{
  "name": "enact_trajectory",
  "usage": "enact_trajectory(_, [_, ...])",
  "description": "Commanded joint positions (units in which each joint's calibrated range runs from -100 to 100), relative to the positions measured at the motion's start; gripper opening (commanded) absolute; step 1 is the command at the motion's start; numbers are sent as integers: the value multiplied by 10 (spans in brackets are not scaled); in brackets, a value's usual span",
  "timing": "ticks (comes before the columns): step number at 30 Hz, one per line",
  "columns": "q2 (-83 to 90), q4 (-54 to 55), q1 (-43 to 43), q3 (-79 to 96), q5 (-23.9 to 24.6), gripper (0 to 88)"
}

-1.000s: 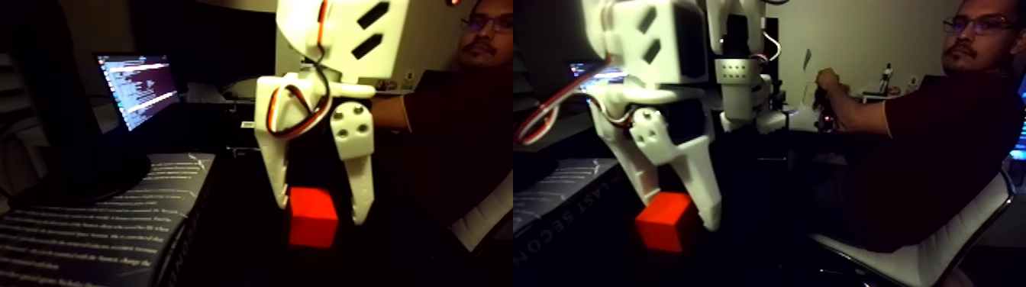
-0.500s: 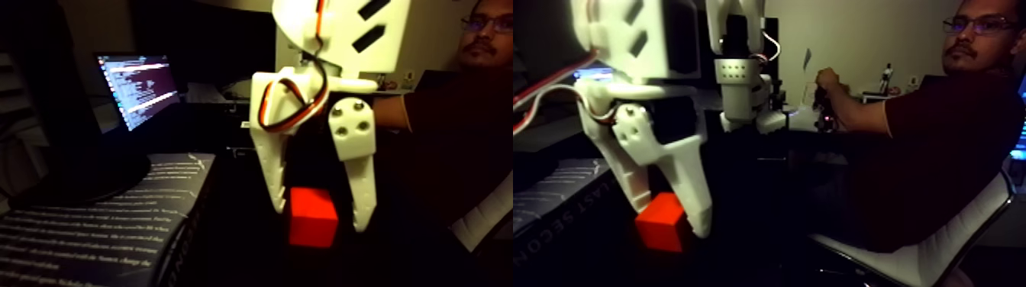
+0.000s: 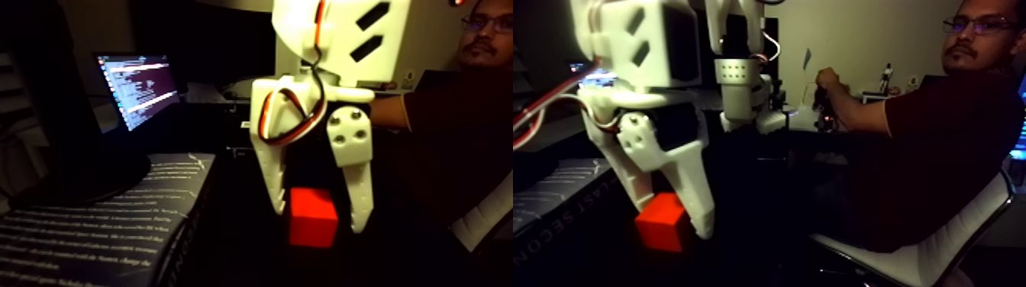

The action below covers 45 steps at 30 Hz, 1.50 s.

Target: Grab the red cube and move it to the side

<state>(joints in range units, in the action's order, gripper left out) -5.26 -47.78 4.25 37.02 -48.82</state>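
The red cube (image 3: 313, 217) sits on the dark table in the left half of the fixed view, and shows again as the red cube (image 3: 661, 223) in the right half. My white gripper (image 3: 317, 215) comes down from above and straddles it, open. One finger (image 3: 272, 183) touches the cube's left side. The other finger (image 3: 359, 202) stands a small gap off its right side. In the right half the gripper (image 3: 673, 220) overlaps the cube's top and right edge.
A dark book with white print (image 3: 91, 229) lies left of the cube, with a lit laptop screen (image 3: 137, 88) behind it. A seated person (image 3: 946, 130) holds a second arm's handle (image 3: 823, 99) at the right, on a white chair (image 3: 916, 256).
The gripper has dropped slightly and its right finger has swung in closer to the cube. The cube has not moved.
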Motion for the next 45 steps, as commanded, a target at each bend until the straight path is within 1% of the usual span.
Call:
enact_trajectory(1, [-1,5,0,-15,2,252])
enact_trajectory(6, [-1,5,0,-14,3,148])
enact_trajectory(12, [0,1,-2,-14,3,108])
enact_trajectory(32, [4,-4,2,-9,2,113])
enact_trajectory(38, [53,-72,-3,-14,2,113])
enact_trajectory(45, [103,-102,2,-16,2,113])
